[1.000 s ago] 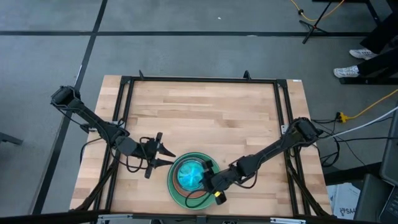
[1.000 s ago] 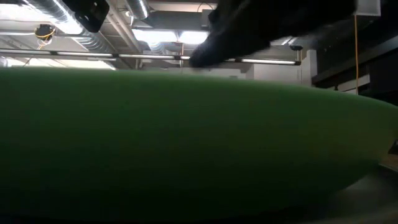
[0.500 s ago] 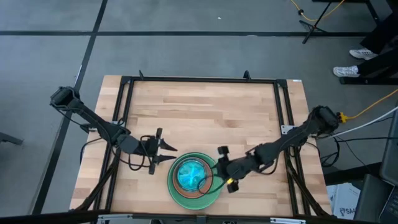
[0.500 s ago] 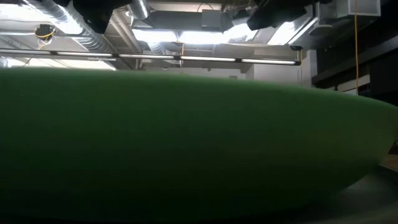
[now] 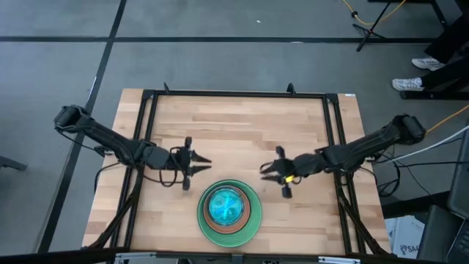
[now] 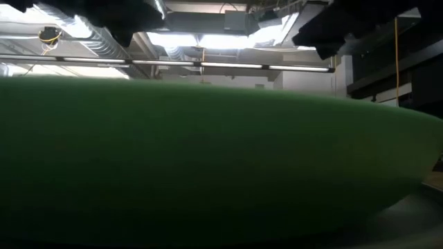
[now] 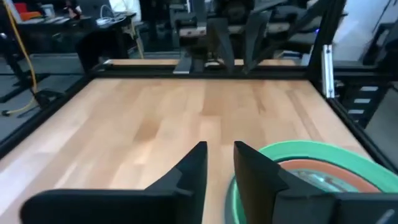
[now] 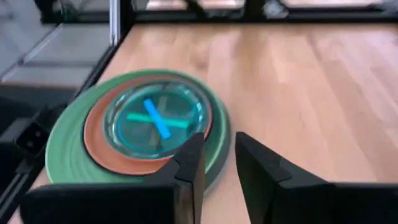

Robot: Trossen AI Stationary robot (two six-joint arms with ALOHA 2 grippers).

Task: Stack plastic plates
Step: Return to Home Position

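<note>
Plastic plates [image 5: 229, 213] are all sitting in one stack on the wooden table [image 5: 242, 125]. From above, the stack lies between the two grippers, close to both sets of fingertips but not touching either, and a bit nearer the table's front edge than they are. You can see a big green plate [image 5: 207, 228] at the bottom, a brown plate [image 5: 251, 210] on it, and a see-through blue plate [image 5: 223, 205] on top; whatever sits under the blue one I can't make out. The left gripper [image 5: 205, 166] and right gripper [image 5: 265, 171] point at each other across the stack, both holding nothing. The table-level camera is basically useless here: the green plate's wall [image 6: 208, 159] fills nearly the whole shot, with dark bits of arm along the top, and I can't say which arm is which. On the left wrist cam, the left gripper [image 7: 220, 152] has its fingers [image 7: 194, 168] pulled nearly together with just a thin slit between them, and the green rim [image 7: 311, 149] with the brown plate [image 7: 348, 172] inside it shows close by one finger. Right wrist cam is the same deal: the right gripper [image 8: 219, 146] is pinched down to a thin slit, empty, hovering just past the green rim [image 8: 62, 149]. The brown ring [image 8: 96, 138] and the blue plate [image 8: 155, 118], with a cross-shaped mark in its middle, lie off to the left of the fingertips.
</note>
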